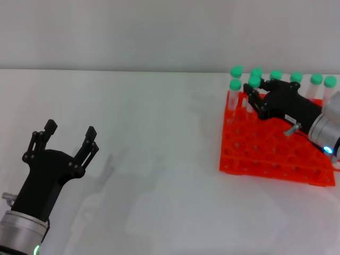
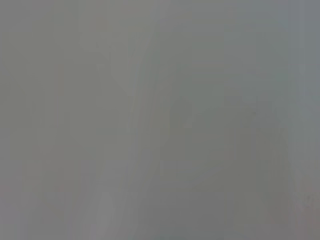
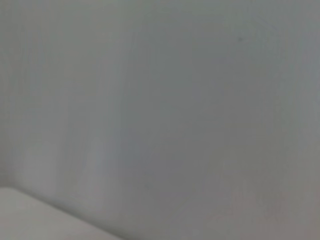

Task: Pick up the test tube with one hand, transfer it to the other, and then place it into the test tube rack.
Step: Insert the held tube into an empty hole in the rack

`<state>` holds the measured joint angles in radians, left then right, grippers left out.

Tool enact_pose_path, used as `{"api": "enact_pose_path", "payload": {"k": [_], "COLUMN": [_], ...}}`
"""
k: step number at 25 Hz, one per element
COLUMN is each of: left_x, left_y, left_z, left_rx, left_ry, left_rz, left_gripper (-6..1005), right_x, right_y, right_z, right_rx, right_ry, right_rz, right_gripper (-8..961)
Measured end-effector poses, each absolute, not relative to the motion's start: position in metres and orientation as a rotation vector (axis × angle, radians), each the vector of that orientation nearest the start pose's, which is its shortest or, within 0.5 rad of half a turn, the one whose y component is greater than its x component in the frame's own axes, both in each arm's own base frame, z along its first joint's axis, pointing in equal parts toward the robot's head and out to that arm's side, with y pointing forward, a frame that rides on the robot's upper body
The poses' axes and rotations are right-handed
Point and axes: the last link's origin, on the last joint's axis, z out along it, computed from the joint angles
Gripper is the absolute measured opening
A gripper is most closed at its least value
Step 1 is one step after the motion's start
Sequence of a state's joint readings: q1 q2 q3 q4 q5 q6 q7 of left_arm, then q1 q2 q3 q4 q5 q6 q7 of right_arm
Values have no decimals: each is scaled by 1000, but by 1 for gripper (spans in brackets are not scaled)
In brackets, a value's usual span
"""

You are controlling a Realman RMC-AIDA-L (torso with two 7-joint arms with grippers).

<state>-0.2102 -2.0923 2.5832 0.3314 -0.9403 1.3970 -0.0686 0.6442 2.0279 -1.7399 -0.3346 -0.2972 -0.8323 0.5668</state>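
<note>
Two end effectors: both show in the head view, one at each side of the surface [image 1: 159, 159].
Right end effector [image 1: 251, 96]: black, over the far-left part of the test tube rack [image 1: 276, 156], fingers pointing toward the rack's left edge.
Right end effector state: fingers drawn close around a green-capped test tube [image 1: 254, 82] that stands upright among the back holes; whether they actually press on it cannot be told.
Test tube: upright, green cap just above the fingertips, its clear body partly hidden behind the black fingers.
Neighbouring tubes [image 1: 316, 79]: more green-capped tubes stand in a row along the rack's far side, some to the left of the right end effector's fingers, the others behind its wrist.
Test tube rack: bright orange grid beneath the right end effector, most nearer holes unfilled.
Right arm: silver, with a blue light, coming in from the right edge.
Left end effector [image 1: 69, 137]: black, well away to the left of the rack, raised over the bare white surface.
Left end effector state: fingers spread apart, grasping nothing.
Wrist views: both show only plain grey.
</note>
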Motion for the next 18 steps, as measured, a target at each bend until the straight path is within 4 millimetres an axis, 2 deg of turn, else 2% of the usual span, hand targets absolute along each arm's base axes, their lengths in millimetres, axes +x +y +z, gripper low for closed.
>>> {"api": "enact_pose_path", "payload": {"k": [18], "left_x": [-308], "left_y": [251], "left_z": [-47], "left_rx": [-1648], "left_ry": [-495], "left_rz": [-873], "left_gripper": [865], "right_x": [237], "right_y": [408], "right_z": [-45], "right_rx": [-2146], "right_ry": [391], "right_rz": [663], "right_gripper": [290]}}
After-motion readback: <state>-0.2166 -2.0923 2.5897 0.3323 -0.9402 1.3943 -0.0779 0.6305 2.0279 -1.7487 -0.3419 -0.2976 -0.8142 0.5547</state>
